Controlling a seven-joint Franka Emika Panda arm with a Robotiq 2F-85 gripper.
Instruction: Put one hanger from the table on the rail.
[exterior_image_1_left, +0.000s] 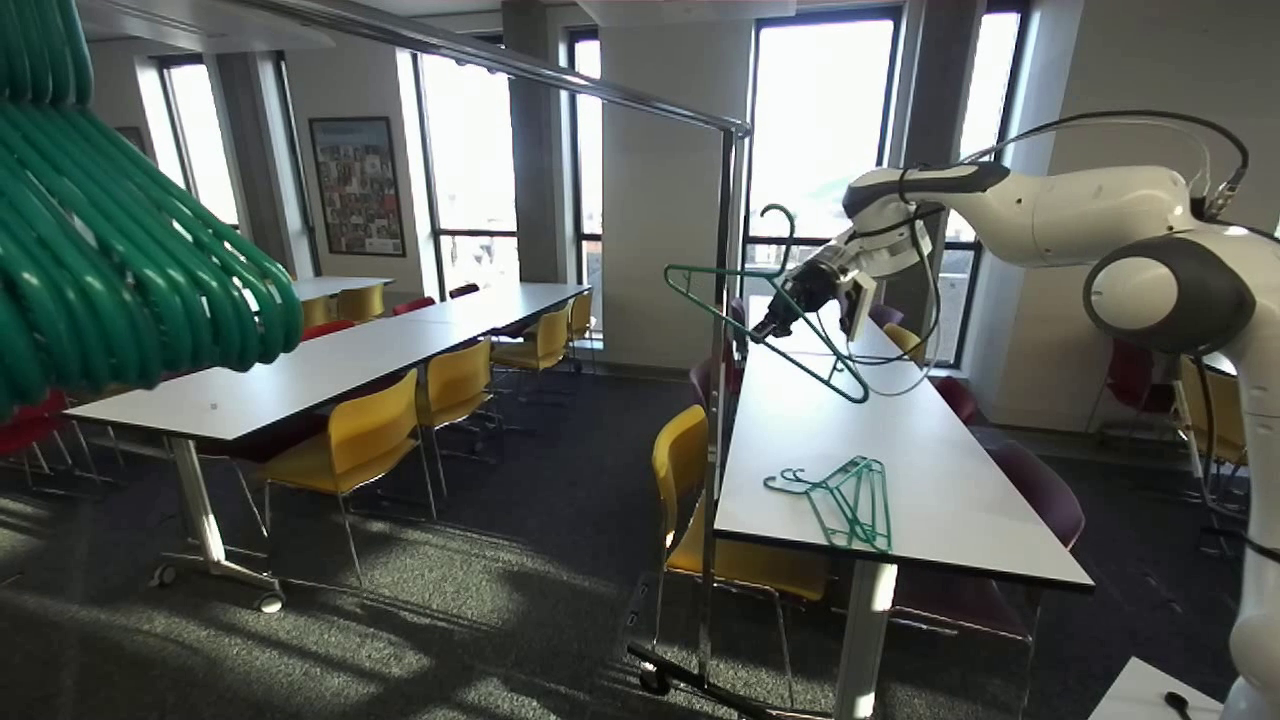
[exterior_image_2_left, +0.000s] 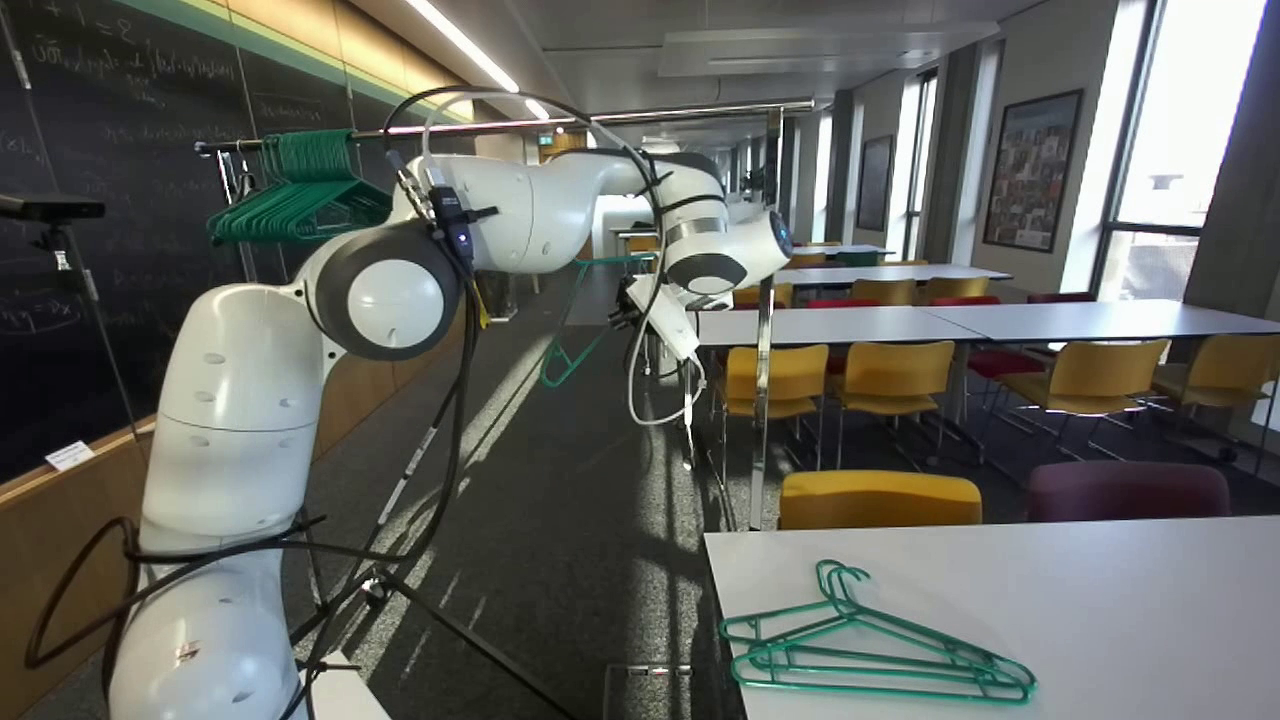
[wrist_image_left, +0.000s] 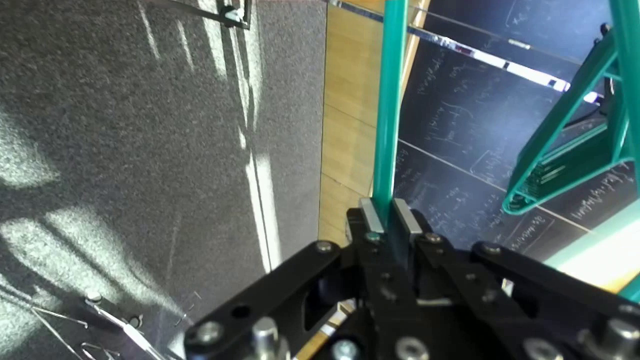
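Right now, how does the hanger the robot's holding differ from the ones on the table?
The held hanger is in the air, clamped in the gripper; the table hangers lie on the white top. The held hanger is alone, while the table hangers overlap. Both are green, with hooks.

Smooth, glossy plastic forms the hanger (wrist_image_left: 386, 125) I watch in my wrist view, against the matt finish of my jaws and their dull, metal-looking pads (wrist_image_left: 371, 215). The rail (exterior_image_2_left: 720, 110) gleams like polished metal; the counter (exterior_image_1_left: 960, 510) looks smooth, my arm (exterior_image_2_left: 235, 380) glossy, the carpet (wrist_image_left: 125, 100) rough, the panelling (wrist_image_left: 345, 145) wooden.
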